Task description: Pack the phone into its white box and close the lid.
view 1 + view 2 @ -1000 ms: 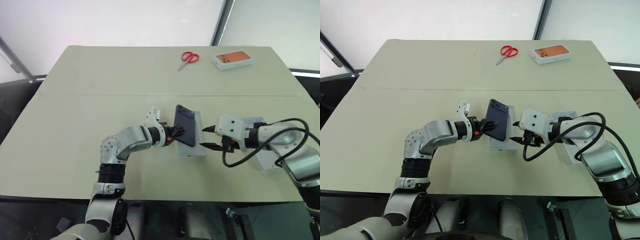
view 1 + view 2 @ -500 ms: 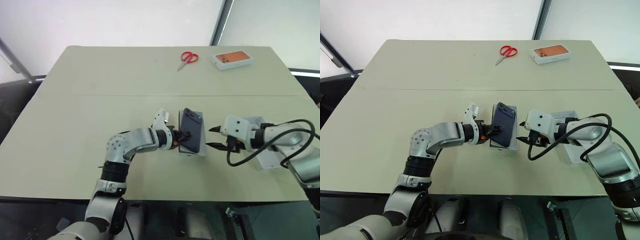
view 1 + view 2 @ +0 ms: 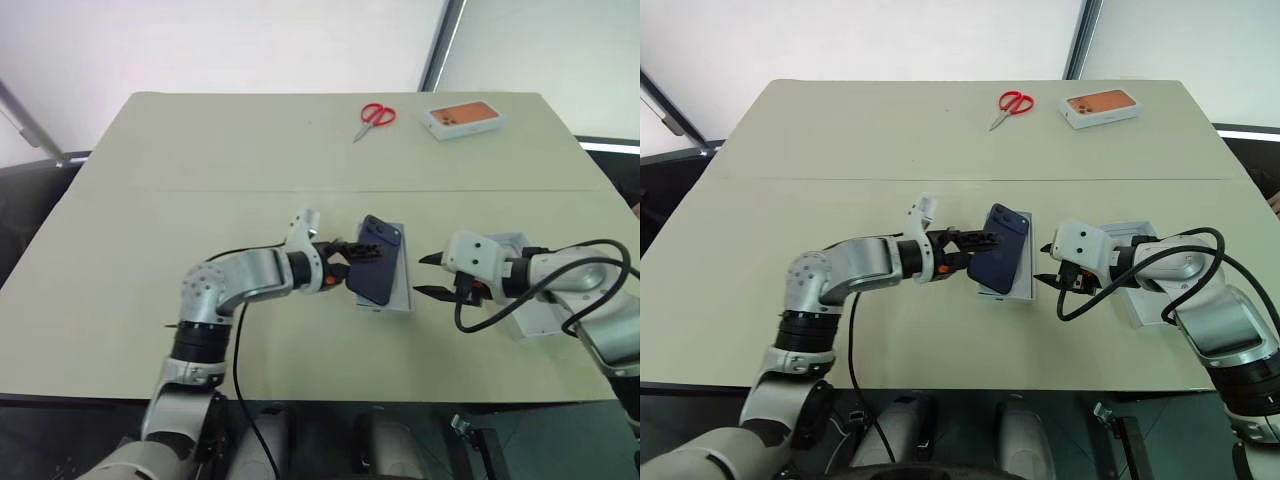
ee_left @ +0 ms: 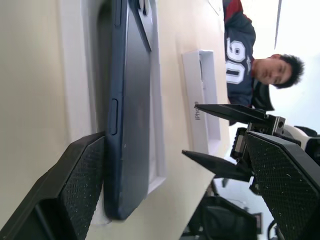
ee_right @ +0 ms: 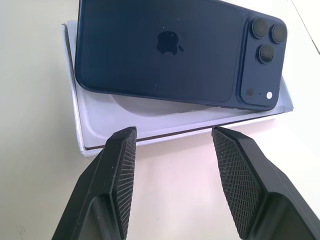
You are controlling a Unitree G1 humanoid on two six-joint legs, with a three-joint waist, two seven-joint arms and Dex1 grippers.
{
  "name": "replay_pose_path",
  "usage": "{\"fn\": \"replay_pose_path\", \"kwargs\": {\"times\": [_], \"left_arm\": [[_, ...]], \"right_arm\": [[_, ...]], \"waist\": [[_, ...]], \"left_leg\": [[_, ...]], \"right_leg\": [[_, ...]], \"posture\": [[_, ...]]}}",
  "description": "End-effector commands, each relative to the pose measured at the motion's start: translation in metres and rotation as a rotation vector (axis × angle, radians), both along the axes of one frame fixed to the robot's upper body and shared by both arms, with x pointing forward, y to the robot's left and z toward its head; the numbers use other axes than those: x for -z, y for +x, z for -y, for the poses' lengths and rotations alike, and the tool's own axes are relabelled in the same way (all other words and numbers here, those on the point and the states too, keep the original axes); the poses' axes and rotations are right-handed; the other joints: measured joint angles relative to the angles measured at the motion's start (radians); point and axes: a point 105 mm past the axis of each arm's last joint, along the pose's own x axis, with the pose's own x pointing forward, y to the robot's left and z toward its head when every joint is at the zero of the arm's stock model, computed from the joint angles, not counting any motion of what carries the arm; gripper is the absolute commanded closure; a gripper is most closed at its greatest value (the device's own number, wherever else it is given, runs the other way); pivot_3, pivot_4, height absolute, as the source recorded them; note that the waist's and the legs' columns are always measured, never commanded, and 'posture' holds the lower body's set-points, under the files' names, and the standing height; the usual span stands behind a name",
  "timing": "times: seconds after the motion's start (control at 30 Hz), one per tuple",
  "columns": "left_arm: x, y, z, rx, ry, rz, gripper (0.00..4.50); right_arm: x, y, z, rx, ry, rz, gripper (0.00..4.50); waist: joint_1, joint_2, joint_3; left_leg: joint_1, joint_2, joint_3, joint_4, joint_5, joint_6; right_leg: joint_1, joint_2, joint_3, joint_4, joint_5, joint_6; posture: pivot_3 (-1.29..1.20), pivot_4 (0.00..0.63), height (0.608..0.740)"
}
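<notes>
**Phone released over tray**

Slim dark navy-blue phone (image 3: 378, 272), earlier pinched upright, now lies skewed across shallow white box (image 3: 405, 290). Left gripper (image 3: 975, 248) jaws spread, still close to the phone. Right gripper (image 3: 428, 275) jaws apart, empty. Beige table (image 3: 200, 150); window behind.

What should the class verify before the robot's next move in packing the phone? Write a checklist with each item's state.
1. Phone seated flat inside white box: not ok, it lies skewed across the rim.
2. Left gripper open: ok.
3. Left gripper clear of the phone's edge: cannot tell.
4. Right gripper open, beside the box: ok.
5. Lid off the box, on the table: ok.
</notes>
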Motion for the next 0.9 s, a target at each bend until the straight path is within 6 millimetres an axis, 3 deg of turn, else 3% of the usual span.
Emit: {"fn": "replay_pose_path", "kwargs": {"times": [0.03, 0.3, 0.43, 0.53, 0.63, 0.77, 0.8, 0.9], "left_arm": [[-0.018, -0.014, -0.013, 0.062, -0.014, 0.108, 0.04], [-0.018, -0.014, -0.036, 0.052, 0.089, 0.192, 0.04], [-0.006, 0.002, -0.060, -0.017, 0.368, 0.398, 0.04], [0.004, 0.009, -0.066, -0.003, 0.524, 0.533, 0.83], [0.023, 0.004, -0.055, 0.148, 0.653, 0.656, 2.29], [0.037, 0.006, -0.040, 0.272, 0.695, 0.730, 4.24], [0.039, 0.008, -0.038, 0.285, 0.701, 0.738, 4.44], [0.039, 0.015, -0.030, 0.297, 0.685, 0.751, 4.44]], "right_arm": [[-0.013, 0.003, 0.003, -0.004, -0.006, 0.055, 1.98], [-0.014, 0.006, 0.002, -0.008, -0.007, 0.065, 1.98], [-0.016, 0.007, 0.003, 0.000, -0.011, 0.076, 1.98], [-0.016, 0.008, 0.003, 0.002, -0.014, 0.083, 1.98], [-0.016, 0.009, 0.002, 0.002, -0.013, 0.087, 1.98], [-0.016, 0.009, 0.000, 0.000, -0.012, 0.090, 1.98], [-0.017, 0.009, -0.001, 0.000, -0.011, 0.091, 1.98], [-0.017, 0.008, -0.002, 0.002, -0.009, 0.093, 1.98]], "waist": [[0.000, 0.000, 0.000], [0.001, 0.000, 0.000], [-0.004, 0.000, 0.000], [-0.004, 0.001, 0.000], [-0.001, 0.001, 0.000], [0.001, 0.001, 0.000], [0.001, 0.001, 0.000], [0.001, 0.001, 0.000]], "left_leg": [[0.000, 0.000, 0.000, 0.000, 0.000, 0.000], [0.000, 0.000, 0.000, 0.000, 0.000, 0.000], [0.000, 0.000, 0.000, -0.001, 0.000, 0.000], [0.001, 0.000, 0.001, -0.002, 0.000, 0.000], [0.001, 0.000, 0.002, -0.002, 0.000, 0.001], [0.001, 0.000, 0.002, -0.002, -0.001, 0.003], [0.001, 0.000, 0.002, -0.002, -0.002, 0.004], [0.000, 0.000, 0.002, -0.002, -0.003, 0.005]], "right_leg": [[0.000, 0.000, 0.000, 0.000, 0.000, 0.000], [0.000, 0.000, 0.000, 0.000, 0.000, 0.000], [0.000, 0.001, 0.000, 0.000, 0.000, 0.000], [0.000, 0.001, 0.000, 0.000, 0.000, 0.000], [0.000, 0.001, 0.001, -0.001, 0.000, 0.000], [0.000, 0.000, 0.001, -0.001, 0.000, 0.000], [0.000, 0.000, 0.001, -0.001, 0.000, 0.000], [0.000, 0.000, 0.001, -0.001, 0.000, 0.000]], "posture": [[0.00, 0.150, 0.697], [0.00, 0.150, 0.697], [0.00, 0.150, 0.697], [0.00, 0.150, 0.697], [0.00, 0.150, 0.697], [0.00, 0.150, 0.697], [0.00, 0.150, 0.697], [0.00, 0.150, 0.697]]}}
